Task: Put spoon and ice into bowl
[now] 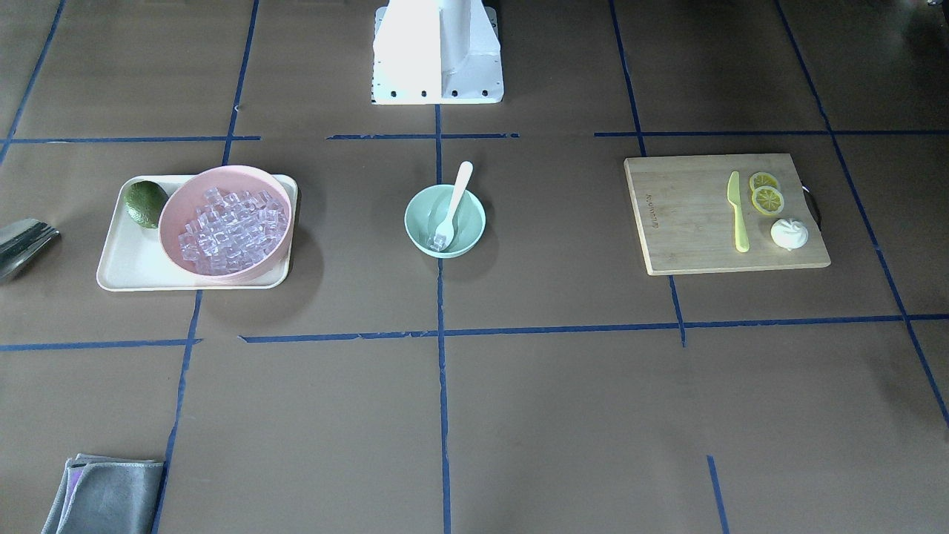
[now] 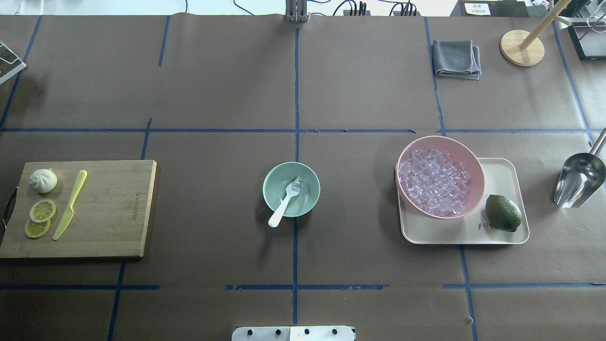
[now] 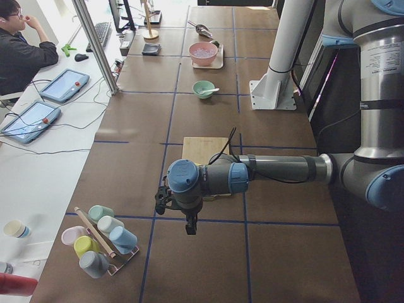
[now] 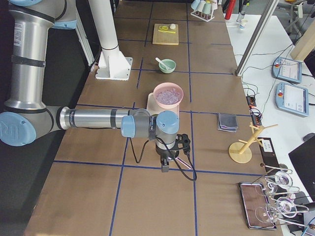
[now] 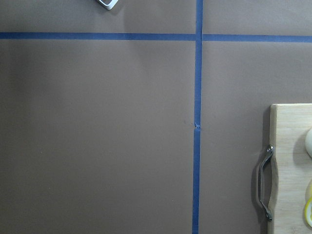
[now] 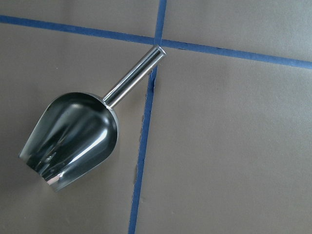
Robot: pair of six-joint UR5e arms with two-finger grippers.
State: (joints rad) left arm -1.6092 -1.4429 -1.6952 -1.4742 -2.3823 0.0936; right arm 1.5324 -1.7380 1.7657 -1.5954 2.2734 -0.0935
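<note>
The mint-green bowl (image 1: 472,222) stands at the table's middle, also in the overhead view (image 2: 273,184). The white spoon (image 1: 456,194) lies in it, scoop down inside, handle leaning over the rim toward the robot (image 2: 278,214). A clear ice cube (image 1: 439,241) sits at the scoop in the bowl (image 2: 298,184). The pink bowl (image 1: 222,172) holds many more ice cubes (image 2: 433,182). My left gripper (image 3: 189,225) hangs over the table's left end and my right gripper (image 4: 165,167) over the right end, both far from the bowl. I cannot tell whether either is open or shut.
The pink bowl and an avocado (image 2: 503,212) sit on a cream tray (image 2: 502,176). A metal scoop (image 6: 73,139) lies right of it. A cutting board (image 2: 109,203) holds a yellow knife (image 2: 70,204), lemon slices and a bun. A grey cloth (image 2: 455,58) lies at the far right.
</note>
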